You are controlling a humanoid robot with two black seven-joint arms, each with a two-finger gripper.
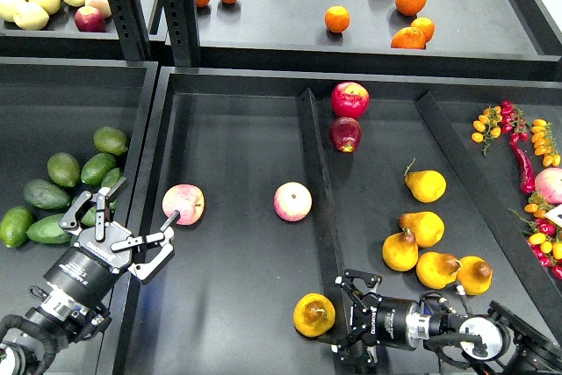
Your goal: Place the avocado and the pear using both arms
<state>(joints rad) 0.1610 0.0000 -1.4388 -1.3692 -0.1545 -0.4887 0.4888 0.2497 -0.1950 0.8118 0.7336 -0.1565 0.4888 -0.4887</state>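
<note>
Right gripper (338, 315) fingers (349, 281) are beside a pear (313, 314); left gripper (132, 217) gapes beside avocados (61, 195).

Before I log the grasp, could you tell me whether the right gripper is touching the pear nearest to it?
Cannot tell. In the head view the right gripper sits right against the pear, its dark fingers reaching the fruit's edge, but neither a gap nor firm contact shows plainly.
</note>
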